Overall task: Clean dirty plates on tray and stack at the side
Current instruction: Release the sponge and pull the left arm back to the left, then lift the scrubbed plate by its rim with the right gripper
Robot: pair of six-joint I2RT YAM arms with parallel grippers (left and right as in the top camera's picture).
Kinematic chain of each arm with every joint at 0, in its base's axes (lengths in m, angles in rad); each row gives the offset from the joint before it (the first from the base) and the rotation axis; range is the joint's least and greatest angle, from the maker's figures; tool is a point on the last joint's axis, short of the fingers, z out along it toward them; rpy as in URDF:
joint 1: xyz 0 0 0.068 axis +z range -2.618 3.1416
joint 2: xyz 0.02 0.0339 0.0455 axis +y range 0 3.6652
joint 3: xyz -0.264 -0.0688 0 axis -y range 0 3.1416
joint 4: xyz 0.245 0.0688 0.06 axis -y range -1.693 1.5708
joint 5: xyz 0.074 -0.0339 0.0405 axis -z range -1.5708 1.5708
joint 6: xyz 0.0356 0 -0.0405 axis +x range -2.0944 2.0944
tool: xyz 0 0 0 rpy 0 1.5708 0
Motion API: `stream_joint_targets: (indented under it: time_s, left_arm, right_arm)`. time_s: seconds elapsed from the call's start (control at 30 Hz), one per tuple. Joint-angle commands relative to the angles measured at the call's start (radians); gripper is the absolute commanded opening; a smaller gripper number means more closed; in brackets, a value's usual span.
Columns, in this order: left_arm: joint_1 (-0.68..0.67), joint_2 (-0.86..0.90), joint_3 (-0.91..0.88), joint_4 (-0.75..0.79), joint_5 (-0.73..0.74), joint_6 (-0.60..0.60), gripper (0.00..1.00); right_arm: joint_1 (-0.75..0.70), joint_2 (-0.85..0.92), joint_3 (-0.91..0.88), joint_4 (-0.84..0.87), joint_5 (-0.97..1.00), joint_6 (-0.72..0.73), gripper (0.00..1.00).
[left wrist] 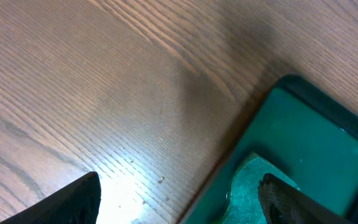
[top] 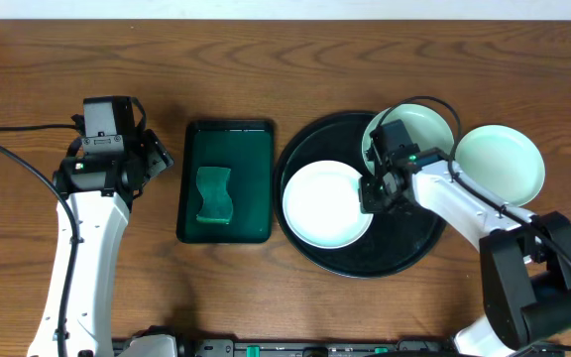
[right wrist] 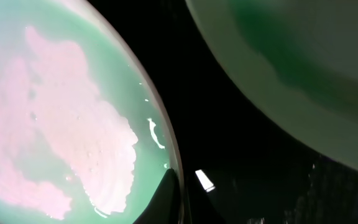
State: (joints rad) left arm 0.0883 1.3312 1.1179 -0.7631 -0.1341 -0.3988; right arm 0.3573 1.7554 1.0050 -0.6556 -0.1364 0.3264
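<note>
The round black tray [top: 404, 248] carries one pale plate [top: 325, 203] at its left. My right gripper [top: 373, 190] is shut on this plate's right rim. Up close in the right wrist view, one dark finger [right wrist: 165, 198] lies over the rim of the wet, glossy plate [right wrist: 61, 112]. A second plate [top: 426, 127] rests at the tray's upper right, partly hidden by the right arm, and fills the top right of the wrist view [right wrist: 291, 68]. A third plate [top: 501, 164] lies on the table right of the tray. My left gripper [top: 157, 157] hangs open and empty.
A rectangular dark green tray [top: 251, 188] sits left of the black one and holds a green sponge [top: 214, 193]. The left wrist view shows its corner [left wrist: 316, 137] and the sponge [left wrist: 246, 186] beside the right finger [left wrist: 284, 200], with water droplets on the wood [left wrist: 160, 179].
</note>
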Motion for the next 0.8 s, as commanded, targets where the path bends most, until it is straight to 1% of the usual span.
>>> stream_joint_targets:
  time_s: [0.0,0.47,0.77]
  left_arm:
    - [0.003,-0.007,0.011,-0.006,-0.012,-0.005,0.81]
    - [0.003,-0.007,0.011,-0.006,-0.012,-0.005,0.82]
    - [0.003,-0.007,0.011,-0.006,-0.012,-0.005,0.82]
  right_arm:
    - [-0.043,-0.048,0.022,-0.013,-0.034,0.01,0.01]
    - [-0.108,-0.213,0.022,-0.05,-0.057,0.01,0.01]
    - [-0.109,-0.242,0.022,-0.034,-0.081,0.01,0.01]
